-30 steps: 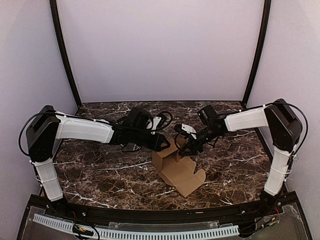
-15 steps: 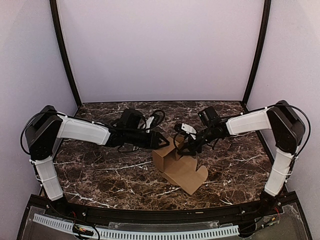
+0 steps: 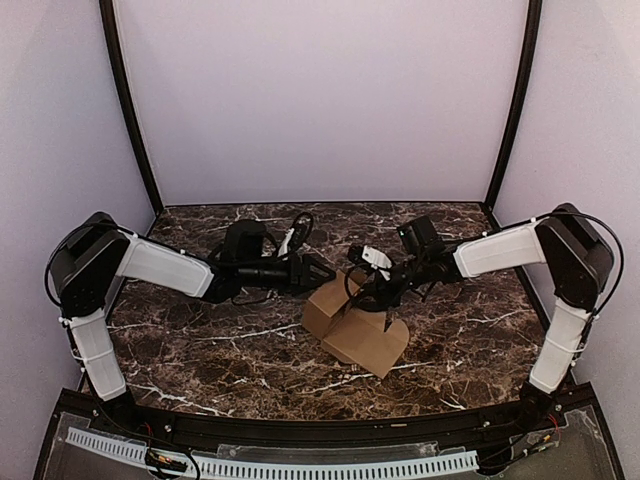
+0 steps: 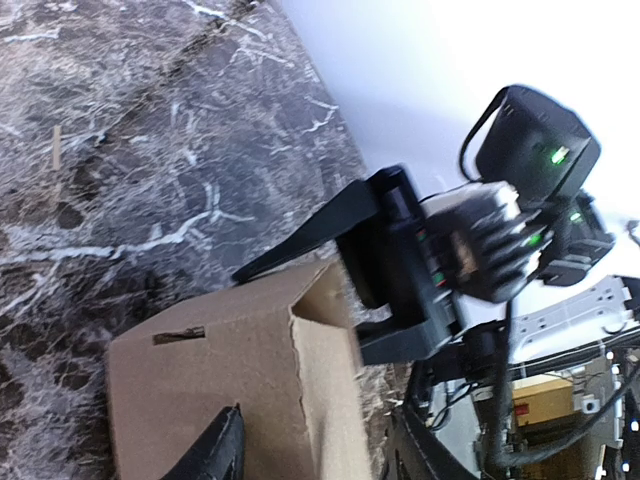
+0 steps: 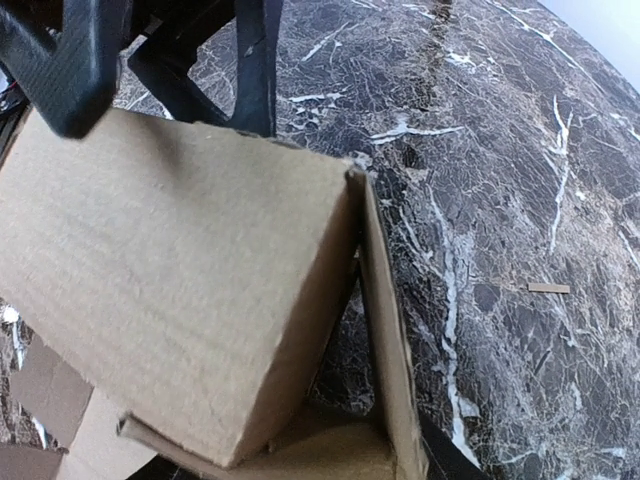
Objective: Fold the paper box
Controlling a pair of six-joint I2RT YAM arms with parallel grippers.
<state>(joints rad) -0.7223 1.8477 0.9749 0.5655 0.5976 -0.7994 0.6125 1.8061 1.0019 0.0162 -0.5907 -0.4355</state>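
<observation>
The paper box [image 3: 352, 325] is plain brown cardboard, partly folded, with walls standing and a flap lying toward the near side. My left gripper [image 3: 322, 272] hovers at its far-left corner, open. In the left wrist view one of its fingers [image 4: 225, 450] lies over the box [image 4: 215, 365] face and the other sits beyond the side wall. My right gripper [image 3: 378, 300] reaches in from the right, jaws apart across the box's far-right corner. Its fingers [image 4: 300, 240] show in the left wrist view. In the right wrist view the box [image 5: 170, 270] fills the left part of the frame and one finger [image 5: 445, 452] lies outside a thin upright wall.
The dark marble table [image 3: 200, 340] is closed in by white walls and two black posts [image 3: 130, 110]. A black rail [image 3: 330, 425] runs along the near edge. A small sliver [image 5: 548, 288] lies on the marble to the right of the box.
The flat near flap has been drawn in and the box now stands more compact. My left gripper has pulled back to the left and opened. The right gripper has dropped lower over the box.
</observation>
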